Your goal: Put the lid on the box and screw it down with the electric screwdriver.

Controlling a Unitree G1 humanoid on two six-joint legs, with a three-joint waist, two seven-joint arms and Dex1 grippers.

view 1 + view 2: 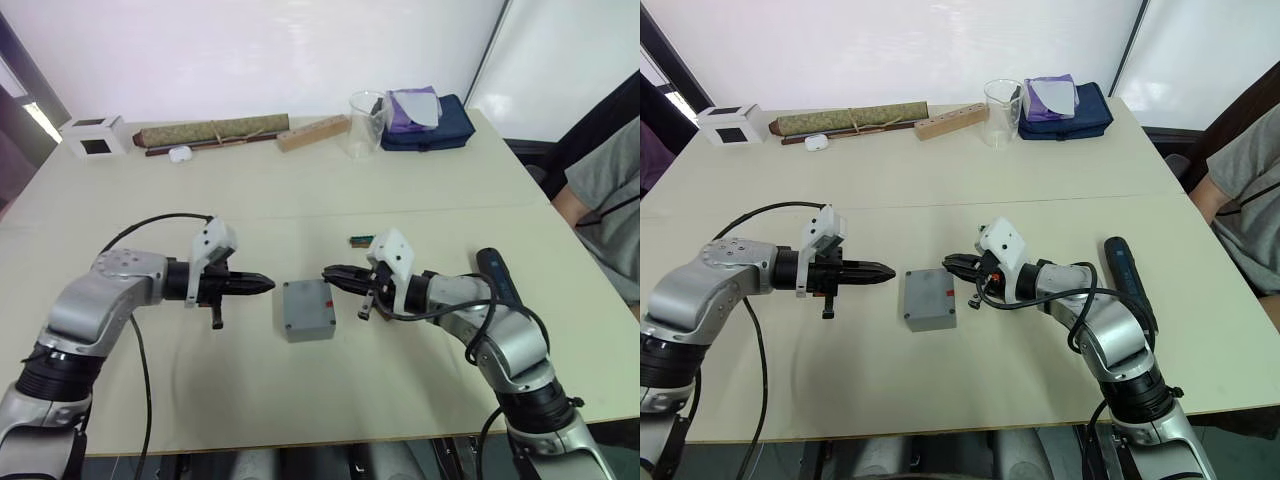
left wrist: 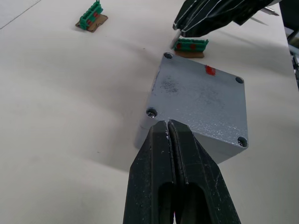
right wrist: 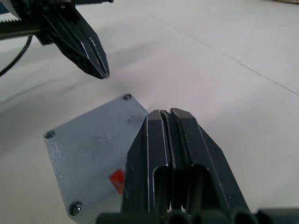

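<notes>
The grey box (image 1: 308,309) stands on the beige table (image 1: 300,190) near the middle, a little to the near side, and the lid (image 2: 201,100) lies flat on top of it, with a small screw hole showing at each corner and a small red mark on its surface. The left gripper (image 1: 266,285) points toward the box from the left, its tip just beside the left edge of the box; its two black fingers are pressed together and they hold nothing. The right gripper (image 1: 330,272) comes from the right, its tip over the far right corner of the lid, and its fingers are closed on a small screw. In the left wrist view a small green terminal block (image 2: 190,45) lies just beyond the box, under the right gripper, and a second green terminal block (image 2: 91,20) lies on the table farther away. The electric screwdriver (image 1: 1124,270) lies on the table at the right, beside the right forearm and well apart from the box. Along the far edge of the table there are a white cube (image 1: 92,136) with a dark opening, a rolled olive mat (image 1: 213,131), a wooden block (image 1: 313,132), a clear beaker (image 1: 366,123) and a dark blue pouch (image 1: 440,128). A person (image 1: 610,205) in a grey shirt is at the right edge.
</notes>
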